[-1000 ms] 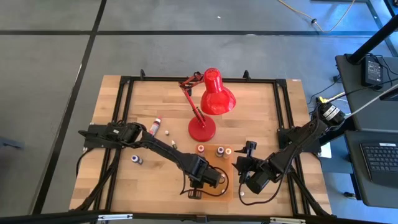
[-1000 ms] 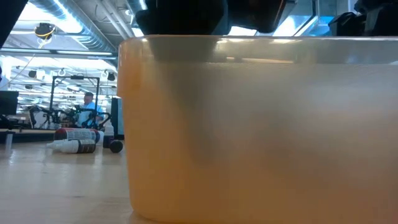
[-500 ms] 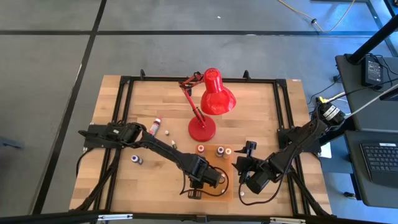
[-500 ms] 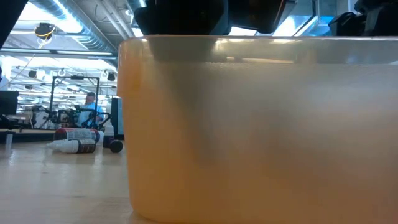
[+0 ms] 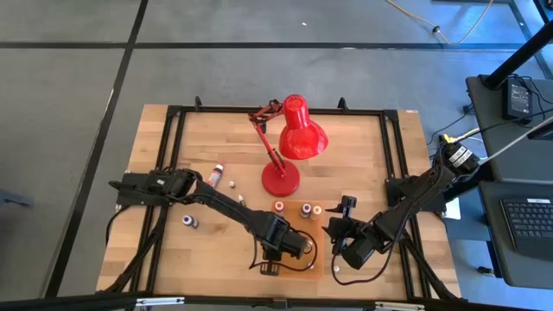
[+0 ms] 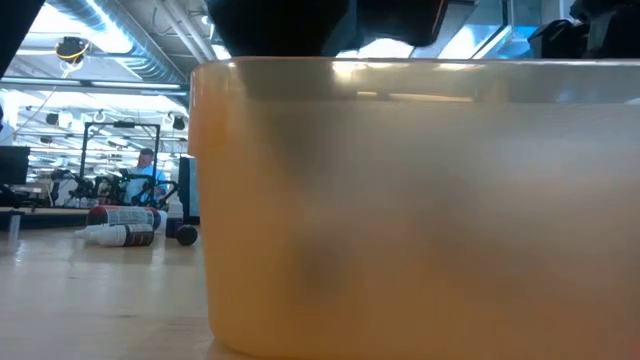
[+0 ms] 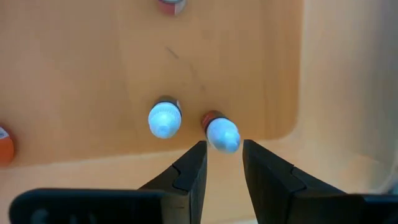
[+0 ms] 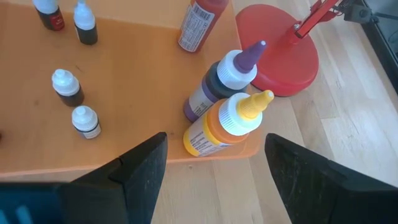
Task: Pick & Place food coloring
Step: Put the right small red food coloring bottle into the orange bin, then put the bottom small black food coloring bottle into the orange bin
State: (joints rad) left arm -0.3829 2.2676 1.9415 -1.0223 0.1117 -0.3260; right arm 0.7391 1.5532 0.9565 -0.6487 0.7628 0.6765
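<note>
The left gripper [image 7: 224, 148] hangs over the orange tray [image 7: 93, 74], close to one rounded corner of it. Its dark fingers stand a little apart with nothing between them. A tiny dropper bottle [image 7: 221, 132] with a white cap and red body stands on the tray floor just past the fingertips. A second white-capped bottle [image 7: 165, 119] stands beside it, apart from it.

The tray is smooth, translucent plastic with a low wall. It lies by the worktop's near edge, about midway along it, and its wall [image 6: 400, 200] fills most of the low view.

The right gripper [image 8: 214, 138] waits at the tray's right side, fingers spread wide and empty. Ahead of it, at the tray's edge, stand a purple-capped bottle [image 8: 225, 79] and an orange bottle with a yellow cap [image 8: 225, 126]. A red bottle [image 8: 199, 22] carries a white label; its print is probably too fine to read.

Four small bottles [image 8: 66, 87] dot the tray floor, with bare floor between them.

On the wooden worktop [image 5: 363, 147], the red lamp [image 5: 289, 142] stands just behind the tray on its round base. More bottles [image 5: 216, 175] lie scattered toward the left edge, and bare planks run along the far edge.
</note>
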